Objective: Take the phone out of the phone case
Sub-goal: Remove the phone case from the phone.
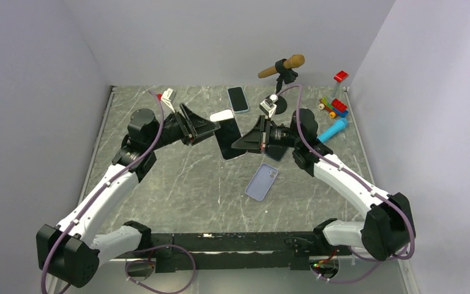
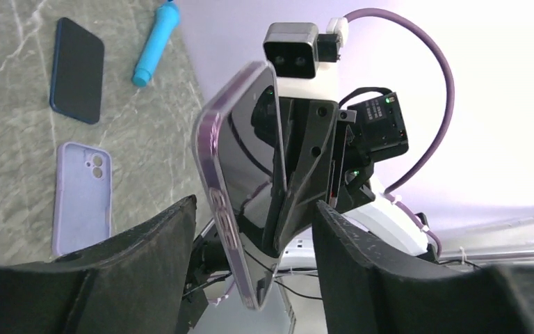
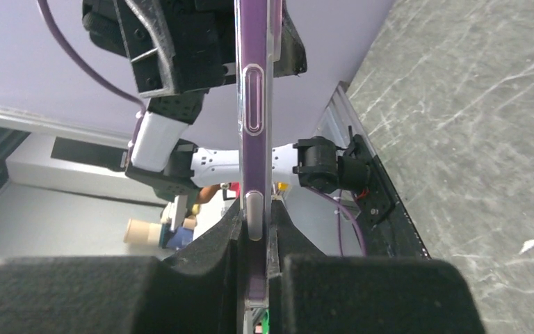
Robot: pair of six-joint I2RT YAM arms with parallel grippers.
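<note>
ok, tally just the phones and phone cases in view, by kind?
Phones: 3 (held phone; blue-edged phone on the table; dark phone on the table)
Cases: 2 (clear purple-edged case on the held phone; empty lilac case)
Total: 5

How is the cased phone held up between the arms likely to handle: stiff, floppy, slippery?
Probably stiff: the cased phone stands straight out of the right gripper, gripped at one side only, without sagging. Its glossy purple-tinted rim looks smooth, so it may slip under a pull. The left gripper stands open around it, so nothing else steadies it.
</note>
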